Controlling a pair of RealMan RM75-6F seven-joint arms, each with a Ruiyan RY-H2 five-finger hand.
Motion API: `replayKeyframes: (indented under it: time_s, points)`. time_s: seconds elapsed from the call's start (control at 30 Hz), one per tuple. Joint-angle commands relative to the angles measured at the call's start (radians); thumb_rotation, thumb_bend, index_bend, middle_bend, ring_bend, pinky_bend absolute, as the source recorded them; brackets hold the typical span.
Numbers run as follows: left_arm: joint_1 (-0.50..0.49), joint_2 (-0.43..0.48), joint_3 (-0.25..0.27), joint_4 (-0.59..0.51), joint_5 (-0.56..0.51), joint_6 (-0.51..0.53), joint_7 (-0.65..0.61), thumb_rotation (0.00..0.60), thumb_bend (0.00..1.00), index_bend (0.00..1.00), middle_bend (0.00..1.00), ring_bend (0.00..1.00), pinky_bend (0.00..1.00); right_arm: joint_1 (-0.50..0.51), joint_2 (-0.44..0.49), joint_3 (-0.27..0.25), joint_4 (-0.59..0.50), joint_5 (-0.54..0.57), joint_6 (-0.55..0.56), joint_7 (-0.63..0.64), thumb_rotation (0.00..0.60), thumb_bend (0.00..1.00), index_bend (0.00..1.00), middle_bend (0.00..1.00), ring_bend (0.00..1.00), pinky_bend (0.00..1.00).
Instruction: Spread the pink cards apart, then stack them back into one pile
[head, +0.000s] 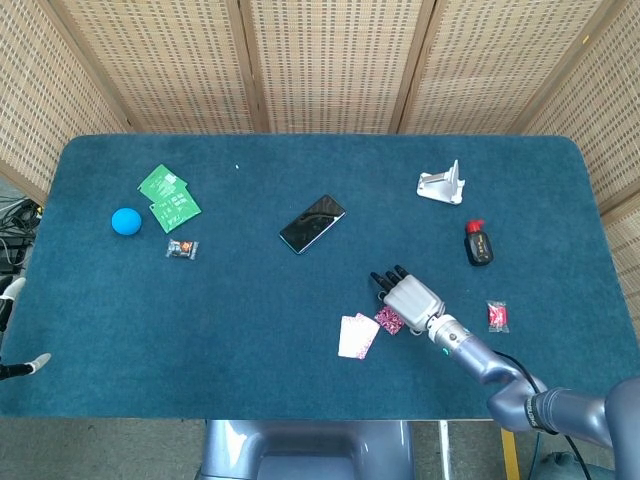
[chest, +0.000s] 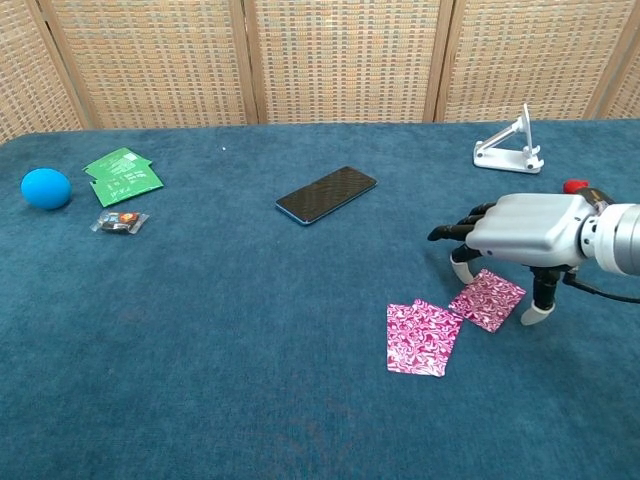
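Two pink patterned cards (chest: 421, 338) lie overlapped on the blue table, also seen in the head view as the pink pair (head: 357, 336). A third pink card (chest: 488, 299) lies just right of them, its corner almost touching the pair; the head view shows this single card (head: 388, 320) partly under the hand. My right hand (chest: 524, 229) hovers low over this card with fingers spread, the fingertips (chest: 461, 268) at its far edge and the thumb down at its right side. It holds nothing. Only a sliver of my left hand (head: 24, 368) shows off the table's left edge.
A black phone (chest: 326, 194) lies mid-table. A white stand (chest: 509, 148) and a red-capped black object (head: 478, 243) are at the right, with a red packet (head: 497, 316) nearer the front. A blue ball (chest: 46, 187), green packets (chest: 122, 175) and a wrapped sweet (chest: 119, 222) sit far left.
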Motion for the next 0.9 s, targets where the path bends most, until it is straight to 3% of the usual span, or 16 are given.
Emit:
replayKeyframes:
  time_s: [0.03,0.63,0.77,0.9]
  points:
    - [0.001,0.000,0.000,0.000,0.001,0.001,0.000,0.600,0.00,0.00,0.00,0.00,0.00,-0.006,-0.012,0.013,0.008,-0.006,0.020,-0.001,0.600,0.07,0.29,0.00,0.16,0.16]
    - [0.000,0.000,0.001,-0.001,0.002,-0.001,0.000,0.600,0.00,0.00,0.00,0.00,0.00,-0.010,-0.020,0.015,0.019,-0.037,-0.010,0.019,0.600,0.07,0.32,0.00,0.17,0.16]
    - [0.000,0.000,0.001,0.000,0.001,0.000,-0.001,0.600,0.00,0.00,0.00,0.00,0.00,-0.014,-0.031,0.017,0.038,-0.043,-0.010,0.033,0.600,0.08,0.42,0.01,0.17,0.16]
    - [0.000,0.000,0.001,0.001,0.000,-0.001,-0.001,0.600,0.00,0.00,0.00,0.00,0.00,-0.018,-0.029,0.021,0.035,-0.062,0.004,0.055,0.600,0.16,0.55,0.03,0.17,0.16]
